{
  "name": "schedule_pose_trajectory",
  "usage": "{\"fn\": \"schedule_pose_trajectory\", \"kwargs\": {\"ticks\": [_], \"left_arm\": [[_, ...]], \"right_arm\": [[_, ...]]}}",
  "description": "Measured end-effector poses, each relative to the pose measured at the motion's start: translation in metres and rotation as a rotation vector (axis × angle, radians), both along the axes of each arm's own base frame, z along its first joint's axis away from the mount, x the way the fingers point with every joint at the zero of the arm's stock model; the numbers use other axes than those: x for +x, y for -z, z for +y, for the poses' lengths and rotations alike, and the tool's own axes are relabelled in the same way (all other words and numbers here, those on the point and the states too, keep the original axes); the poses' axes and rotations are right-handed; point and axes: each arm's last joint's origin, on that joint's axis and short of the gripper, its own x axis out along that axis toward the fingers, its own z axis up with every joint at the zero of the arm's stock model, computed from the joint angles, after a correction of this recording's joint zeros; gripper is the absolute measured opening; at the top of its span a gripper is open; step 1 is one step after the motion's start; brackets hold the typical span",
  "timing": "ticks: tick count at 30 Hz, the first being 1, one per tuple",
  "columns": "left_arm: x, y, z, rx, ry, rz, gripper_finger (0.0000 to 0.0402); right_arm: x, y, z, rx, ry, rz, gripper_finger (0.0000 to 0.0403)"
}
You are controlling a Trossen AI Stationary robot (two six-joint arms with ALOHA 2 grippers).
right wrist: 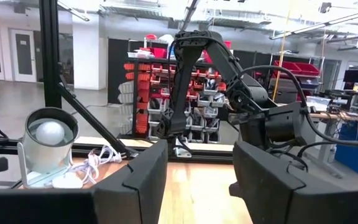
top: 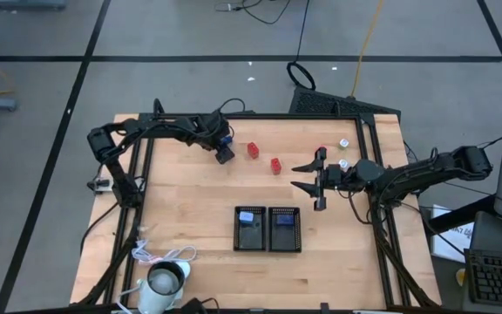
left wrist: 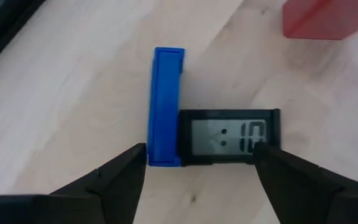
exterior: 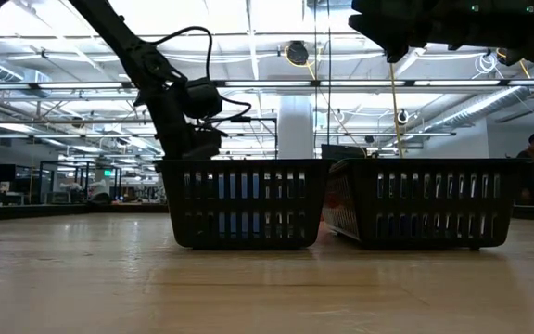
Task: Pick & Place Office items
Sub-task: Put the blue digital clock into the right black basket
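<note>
My left gripper is down at the table's far left part, open over a small piece made of a blue block and a black part with a grey display. A red block lies just past it. In the high view two red blocks lie on the wood, and two silvery round bits lie farther right. My right gripper hangs open and empty above the table, right of the red blocks. Each of the two black trays holds a blue piece. My left gripper is closing to pinch the blue-and-black piece between its two fingers. One fingertip is above the blue block's outer side near its near end, and the other is above the black part's outer edge. The fingers come from above. The piece lies flat on the table.
A white cup-like thing with a coiled cord stands at the near left corner. The trays stand side by side at the near middle and fill the low view. Black frame rails run along the table's sides.
</note>
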Motion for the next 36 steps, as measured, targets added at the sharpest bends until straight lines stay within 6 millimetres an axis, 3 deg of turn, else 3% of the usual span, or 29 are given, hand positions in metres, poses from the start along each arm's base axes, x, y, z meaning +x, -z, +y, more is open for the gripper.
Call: {"fn": "schedule_pose_trajectory", "kwargs": {"ticks": [14,28,32,36], "left_arm": [[0.002,-0.002,0.005,0.093,-0.067,-0.009,0.0226],[-0.005,0.010,0.001,0.064,-0.121,0.004,0.0098],[-0.002,0.006,0.000,0.082,-0.112,-0.026,0.0059],[0.001,-0.008,-0.008,0.117,-0.073,-0.069,0.0053]], "right_arm": [[0.000,0.000,0.000,0.001,-0.001,0.000,0.0168],[-0.001,-0.002,0.004,0.027,-0.029,-0.023,0.0166],[-0.001,-0.002,0.006,0.027,-0.036,-0.023,0.0166],[-0.001,-0.002,0.006,0.027,-0.036,-0.021,0.0165]]}}
